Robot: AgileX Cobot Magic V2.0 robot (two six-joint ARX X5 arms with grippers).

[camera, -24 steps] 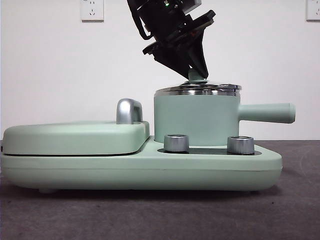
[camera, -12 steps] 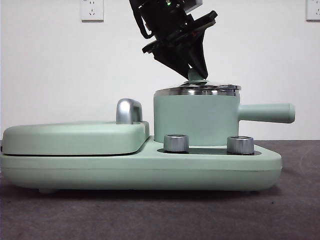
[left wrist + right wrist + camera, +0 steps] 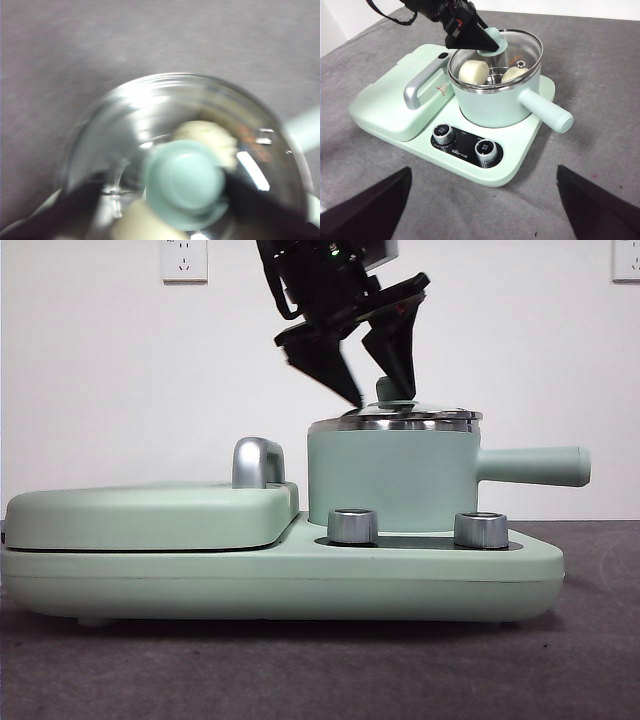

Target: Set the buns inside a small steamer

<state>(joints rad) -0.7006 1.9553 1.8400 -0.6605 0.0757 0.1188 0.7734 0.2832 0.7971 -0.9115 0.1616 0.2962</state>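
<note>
Glossy glass lid (image 3: pixel 512 45), matt green steamer (image 3: pixel 390 480), chrome rim (image 3: pixel 395 423).

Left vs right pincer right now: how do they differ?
Left pincer sits over the small steamer, jaws open either side of the lid knob; right pincer hangs apart from the cooker, jaws spread wide around nothing. The left wrist view is blurred; the right wrist view is sharp. Both are open and hold nothing.

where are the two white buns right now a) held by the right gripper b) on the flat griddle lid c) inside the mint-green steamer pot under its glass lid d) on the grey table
c: the right wrist view shows both white buns inside the mint-green steamer pot, beneath the steel-rimmed glass lid, with the left gripper open around the lid's green knob.
</note>
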